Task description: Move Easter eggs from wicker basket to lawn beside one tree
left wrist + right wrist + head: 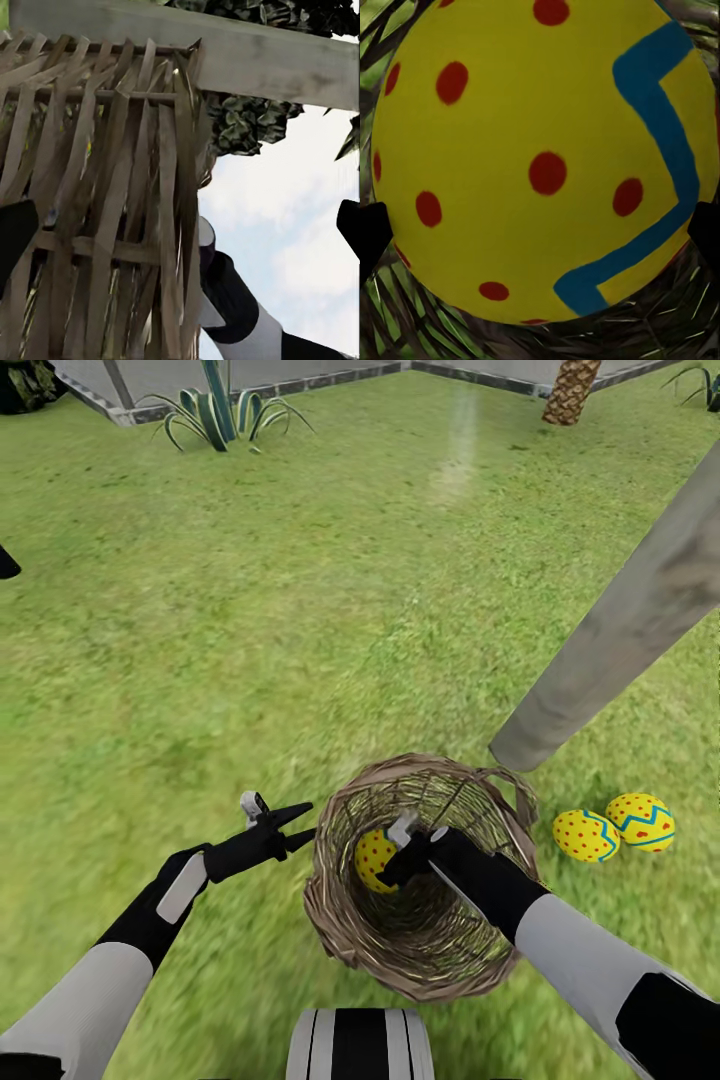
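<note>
The wicker basket [335,935] stands on the lawn [300,610] just in front of me. One yellow Easter egg [368,850] lies inside against its left wall. My right gripper [398,852] reaches down into the basket, open, its fingers on either side of that egg [540,165]. Two more eggs [585,835] [641,822] rest on the grass right of the basket, near the foot of the tree trunk [620,640]. My left gripper [300,828] hovers open just left of the basket rim, facing the woven wall [112,210].
The pale trunk leans up to the right from beside the basket. A spiky agave [215,415] and a scaly palm trunk [570,390] stand at the far edge by grey paving. Open grass stretches left and ahead.
</note>
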